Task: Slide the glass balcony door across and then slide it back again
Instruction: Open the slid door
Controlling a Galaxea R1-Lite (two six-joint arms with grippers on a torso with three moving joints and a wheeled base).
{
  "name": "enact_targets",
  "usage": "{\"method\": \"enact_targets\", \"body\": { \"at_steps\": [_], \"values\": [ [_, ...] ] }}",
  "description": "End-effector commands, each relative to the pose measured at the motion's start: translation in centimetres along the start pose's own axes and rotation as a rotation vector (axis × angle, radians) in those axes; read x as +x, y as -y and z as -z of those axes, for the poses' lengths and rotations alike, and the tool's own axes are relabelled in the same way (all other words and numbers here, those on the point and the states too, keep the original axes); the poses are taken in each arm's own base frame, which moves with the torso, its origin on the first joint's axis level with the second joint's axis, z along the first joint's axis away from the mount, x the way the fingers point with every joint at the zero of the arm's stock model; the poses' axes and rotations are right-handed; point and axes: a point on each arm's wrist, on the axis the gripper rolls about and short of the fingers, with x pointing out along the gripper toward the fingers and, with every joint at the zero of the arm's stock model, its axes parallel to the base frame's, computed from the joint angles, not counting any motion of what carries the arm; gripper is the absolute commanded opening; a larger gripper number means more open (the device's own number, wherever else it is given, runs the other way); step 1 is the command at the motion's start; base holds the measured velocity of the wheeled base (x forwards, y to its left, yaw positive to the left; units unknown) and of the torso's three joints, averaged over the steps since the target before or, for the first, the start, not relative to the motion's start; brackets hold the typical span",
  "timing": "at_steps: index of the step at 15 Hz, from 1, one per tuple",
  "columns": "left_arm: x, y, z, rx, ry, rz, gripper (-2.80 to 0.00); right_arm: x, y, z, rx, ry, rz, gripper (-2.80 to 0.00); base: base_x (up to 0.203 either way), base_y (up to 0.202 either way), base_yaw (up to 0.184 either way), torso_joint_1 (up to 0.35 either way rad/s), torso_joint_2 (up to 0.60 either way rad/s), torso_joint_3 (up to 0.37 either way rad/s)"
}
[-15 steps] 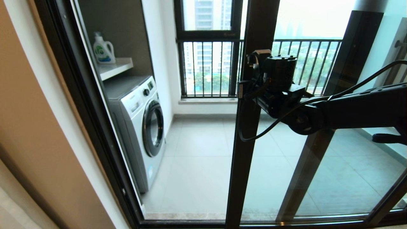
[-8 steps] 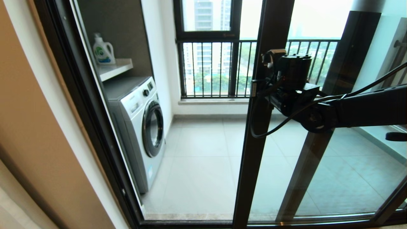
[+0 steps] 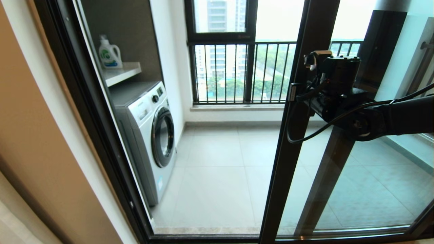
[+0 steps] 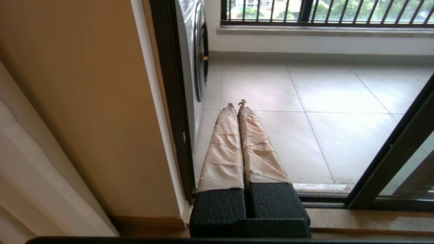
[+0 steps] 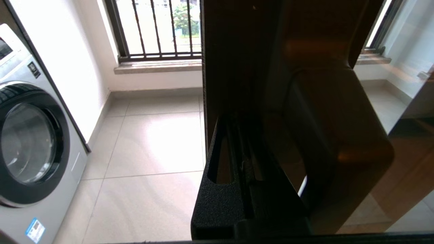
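Nearest the robot, the left gripper (image 4: 237, 103) hung low beside the tan wall (image 4: 84, 101), its paper-wrapped fingers (image 4: 223, 142) pressed together and holding nothing, pointing at the balcony floor (image 4: 305, 95) by the door track.

Further out, the right gripper (image 3: 298, 93) reached in from the right at about mid-height of the glass balcony door (image 3: 295, 135). In the right wrist view its black fingers (image 5: 217, 189) sat against the dark edge post (image 5: 237, 67), but whether they closed on the bar handle could not be told. The post ran floor to ceiling, and it stood right of centre in the opening, with a wide gap on its left. The right arm was plainly the nearer one, so any sideways travel would likely be its work.

Beyond the threshold stood a washing machine (image 3: 149, 135), a detergent bottle (image 3: 110, 52) on the shelf above it, and the railed window (image 3: 234, 73) at the back.
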Motion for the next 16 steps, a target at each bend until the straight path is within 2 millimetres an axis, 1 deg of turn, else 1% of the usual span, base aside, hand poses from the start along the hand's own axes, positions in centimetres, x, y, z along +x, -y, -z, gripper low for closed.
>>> {"method": "enact_targets", "body": {
  "at_steps": [1,4,8,14,16],
  "values": [
    [0.0,0.0,0.0,0.0,-0.002,-0.001,-2.8,-0.2,0.5,-0.4,-0.003,0.011,0.006,-2.8,0.0,0.0,0.0,0.0,0.0,0.0],
    [0.0,0.0,0.0,0.0,-0.002,-0.001,-2.8,0.1,2.3,-0.5,-0.008,0.012,0.049,-2.8,0.0,0.0,0.0,0.0,0.0,0.0],
    [0.0,0.0,0.0,0.0,-0.002,-0.001,-2.8,0.1,3.7,-0.4,-0.01,0.005,0.075,-2.8,0.0,0.0,0.0,0.0,0.0,0.0],
    [0.0,0.0,0.0,0.0,-0.002,-0.001,-2.8,0.7,6.5,-0.2,-0.014,0.01,0.124,-2.8,0.0,0.0,0.0,0.0,0.0,0.0],
    [0.0,0.0,0.0,0.0,-0.002,-0.001,-2.8,0.7,7.6,-0.3,-0.027,0.014,0.128,-2.8,0.0,0.0,0.0,0.0,0.0,0.0]
  ]
}}
